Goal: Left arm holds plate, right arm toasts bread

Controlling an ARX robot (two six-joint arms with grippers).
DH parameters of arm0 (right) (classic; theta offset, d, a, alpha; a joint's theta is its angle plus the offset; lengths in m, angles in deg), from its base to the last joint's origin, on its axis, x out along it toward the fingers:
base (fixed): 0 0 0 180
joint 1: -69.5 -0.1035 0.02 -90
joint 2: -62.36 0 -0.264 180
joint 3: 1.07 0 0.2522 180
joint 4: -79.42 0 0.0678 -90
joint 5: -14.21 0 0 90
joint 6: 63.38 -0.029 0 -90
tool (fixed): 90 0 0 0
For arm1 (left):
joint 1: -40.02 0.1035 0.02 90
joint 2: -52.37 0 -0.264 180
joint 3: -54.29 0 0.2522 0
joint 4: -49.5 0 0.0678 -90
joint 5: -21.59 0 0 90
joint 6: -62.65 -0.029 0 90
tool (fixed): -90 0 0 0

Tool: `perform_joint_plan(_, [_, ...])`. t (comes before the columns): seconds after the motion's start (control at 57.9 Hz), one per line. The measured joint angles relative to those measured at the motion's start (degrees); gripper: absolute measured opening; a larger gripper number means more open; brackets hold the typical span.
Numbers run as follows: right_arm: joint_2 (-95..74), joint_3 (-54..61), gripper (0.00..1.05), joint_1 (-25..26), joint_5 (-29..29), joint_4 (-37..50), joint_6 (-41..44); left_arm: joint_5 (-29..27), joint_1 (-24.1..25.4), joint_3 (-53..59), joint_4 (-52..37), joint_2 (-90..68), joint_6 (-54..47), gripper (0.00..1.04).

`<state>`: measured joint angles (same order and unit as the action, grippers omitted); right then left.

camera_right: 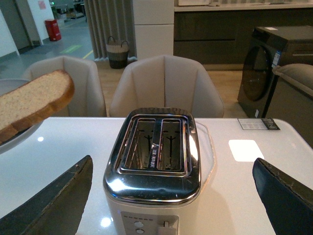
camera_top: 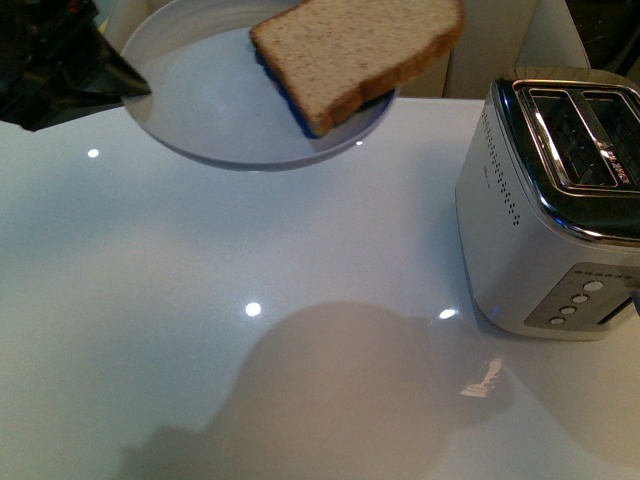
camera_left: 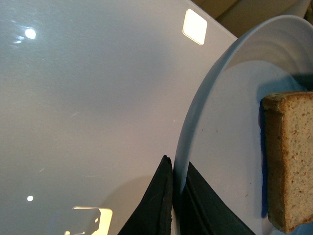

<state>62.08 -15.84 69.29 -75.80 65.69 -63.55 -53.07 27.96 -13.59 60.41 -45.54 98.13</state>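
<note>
- The left fingers (camera_left: 156,205) are clamped on the rim of the plate (camera_top: 215,110), one on each face of the rim.
- The plate hangs in the air above the bench (camera_top: 200,290), at the top of the front view, left of centre.
- The bread (camera_top: 355,50) lies on the plate, on the side away from the left fingers.
- The end of the bread nearest the toaster (camera_top: 545,210) sticks out past the plate's rim.
- In the left wrist view the bread's (camera_left: 291,161) crust edge stands up off the plate's (camera_left: 220,142) floor, with a dark shadow beside it.
- The toaster stands on the bench to the right, well apart from the plate.
- Both slots (camera_right: 154,144) in its chrome top are bare, with only the wire guides showing inside.
- The right fingers (camera_right: 54,200) are spread wide apart and hold nothing.
- The toaster shows between them in the right wrist view, farther ahead.
- From the right wrist the bread (camera_right: 34,100) shows off to one side of the toaster, higher than its top.
- Beige chairs (camera_right: 166,83) stand behind the bench.
</note>
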Motion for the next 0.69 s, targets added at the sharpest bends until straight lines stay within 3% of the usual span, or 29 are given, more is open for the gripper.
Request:
perform_joint_plan(0.086, [0.02, 0.0, 0.96, 0.02, 0.0, 0.0, 0.0, -0.59, -3.82, -1.57, 1.01, 0.57, 1.33, 0.03])
perform_joint_plan(0.242, [0.0, 0.0, 0.96, 0.0, 0.0, 0.0, 0.0, -1.03, -6.51, -2.62, 1.44, 1.46, 2.54, 0.03])
perform_joint_plan(0.691, [0.02, 0.0, 0.96, 0.0, 0.0, 0.0, 0.0, -0.31, -8.22, -2.67, 1.31, 2.16, 3.23, 0.03])
